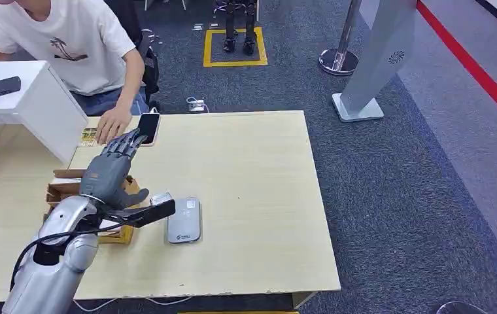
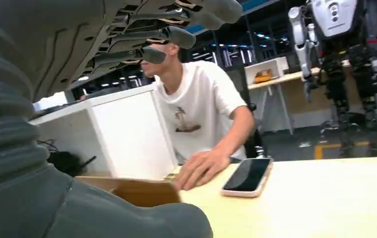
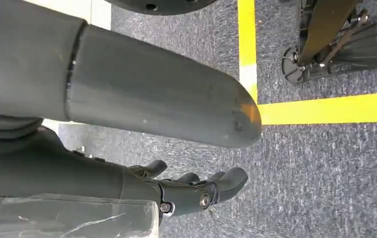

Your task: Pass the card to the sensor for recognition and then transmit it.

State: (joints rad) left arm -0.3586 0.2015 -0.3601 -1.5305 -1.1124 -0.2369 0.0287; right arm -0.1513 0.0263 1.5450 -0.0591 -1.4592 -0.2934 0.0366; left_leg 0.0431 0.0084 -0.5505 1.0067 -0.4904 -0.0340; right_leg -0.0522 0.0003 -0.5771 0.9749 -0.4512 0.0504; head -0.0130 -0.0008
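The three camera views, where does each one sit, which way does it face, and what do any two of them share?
Head view: high on the robot, looking down at the table; left arm and left hand show.
Left wrist view: behind the left hand, facing a seated person across the table.
Right wrist view: on the hanging arm, facing carpet; right hand shows.
Shared: head and left wrist views both show the phone.

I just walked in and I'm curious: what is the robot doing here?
The robot's left hand stretches over the wooden table, open and holding nothing. A grey sensor lies beside its arm. A person sits opposite, one palm resting by a phone. The right hand hangs above the carpet.
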